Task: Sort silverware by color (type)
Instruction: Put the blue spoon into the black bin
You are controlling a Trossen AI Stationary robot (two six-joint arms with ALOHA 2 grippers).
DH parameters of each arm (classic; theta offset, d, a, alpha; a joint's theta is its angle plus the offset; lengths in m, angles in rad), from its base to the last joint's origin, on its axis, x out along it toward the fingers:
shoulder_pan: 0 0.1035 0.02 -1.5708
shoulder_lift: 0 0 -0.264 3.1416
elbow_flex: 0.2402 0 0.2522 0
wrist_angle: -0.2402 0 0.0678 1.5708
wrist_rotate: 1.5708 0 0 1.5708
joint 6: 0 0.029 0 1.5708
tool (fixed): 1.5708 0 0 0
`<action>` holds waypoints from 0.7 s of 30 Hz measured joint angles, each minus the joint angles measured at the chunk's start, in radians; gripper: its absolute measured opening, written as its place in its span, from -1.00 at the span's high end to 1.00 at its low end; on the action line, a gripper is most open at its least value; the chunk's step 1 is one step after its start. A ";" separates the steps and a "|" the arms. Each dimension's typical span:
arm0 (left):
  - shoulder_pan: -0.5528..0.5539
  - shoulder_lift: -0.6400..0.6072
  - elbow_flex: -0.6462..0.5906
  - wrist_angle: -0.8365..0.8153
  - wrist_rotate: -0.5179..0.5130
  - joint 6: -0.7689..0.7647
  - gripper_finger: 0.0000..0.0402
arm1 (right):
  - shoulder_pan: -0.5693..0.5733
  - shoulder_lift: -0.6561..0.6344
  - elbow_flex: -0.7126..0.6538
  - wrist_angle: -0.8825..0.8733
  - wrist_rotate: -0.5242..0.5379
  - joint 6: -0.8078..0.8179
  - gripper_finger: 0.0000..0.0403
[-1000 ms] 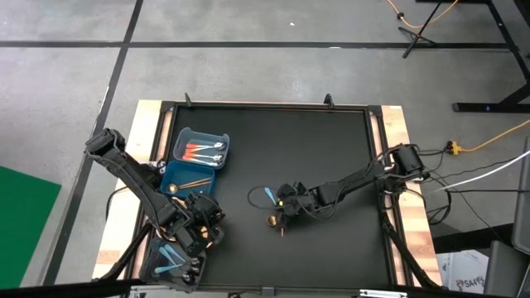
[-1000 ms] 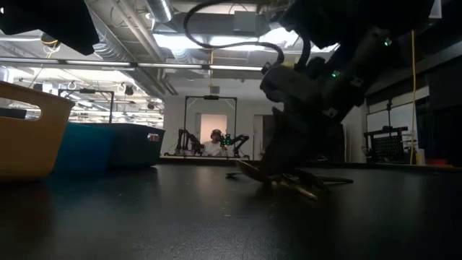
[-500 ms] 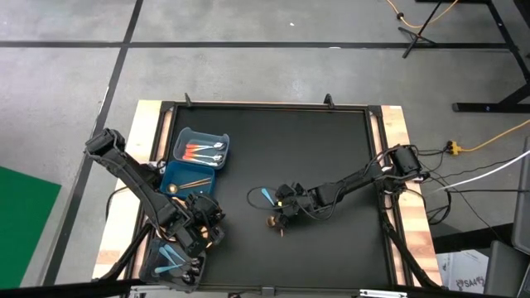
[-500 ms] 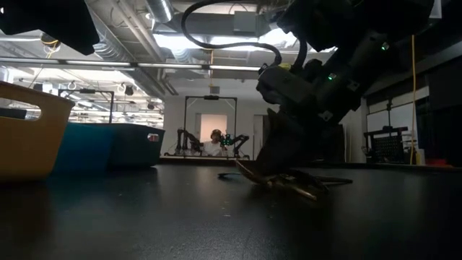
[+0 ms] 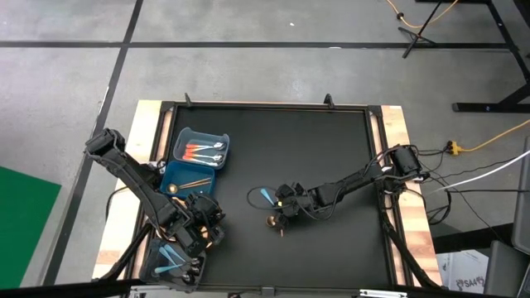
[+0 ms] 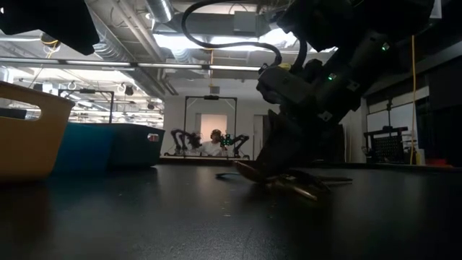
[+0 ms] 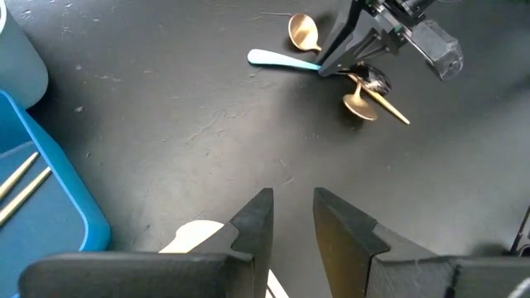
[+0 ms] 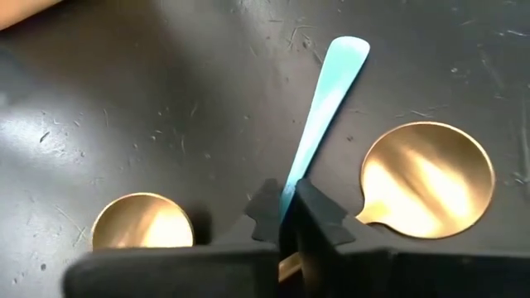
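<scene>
A light blue piece of silverware (image 8: 327, 99) lies on the black mat near the table's middle, between two gold spoons (image 8: 426, 178) (image 8: 141, 219). My right gripper (image 8: 286, 207) (image 5: 281, 205) stands over this pile, shut on the blue piece. Its head end is hidden under the fingers. My left gripper (image 7: 290, 219) (image 5: 197, 232) hangs open over the bins at the near left, with nothing between its fingers. My right gripper pinches the light blue piece's handle (image 8: 291, 184) between its two fingertips. The fingers slant down from the table's right and come in line with the handle. The free end of the handle (image 8: 348, 51) points away from the gripper and lies flat on the mat (image 7: 273, 58).
At the far left a blue bin (image 5: 222, 142) holds orange-handled pieces. A darker blue bin (image 5: 171, 174) next to it holds gold ones, and a bin near the front edge (image 5: 157, 266) holds light blue ones. A raised frame (image 5: 273, 105) edges the mat.
My right gripper has edged slightly toward the table's left over the pile. The gold spoons lie where they were.
</scene>
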 joint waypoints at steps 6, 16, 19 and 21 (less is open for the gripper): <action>0.000 0.000 0.000 0.000 0.000 0.000 0.59 | -0.001 0.000 0.000 0.001 0.000 0.000 0.95; 0.000 0.000 0.000 0.000 0.000 0.000 0.59 | -0.001 0.001 -0.002 0.043 -0.003 -0.002 0.98; 0.000 0.000 0.000 0.000 0.000 0.000 0.59 | -0.001 0.001 -0.001 0.066 -0.009 -0.013 0.99; 0.000 0.000 0.000 0.000 0.000 0.000 0.59 | -0.001 0.001 0.007 0.070 -0.020 -0.031 0.99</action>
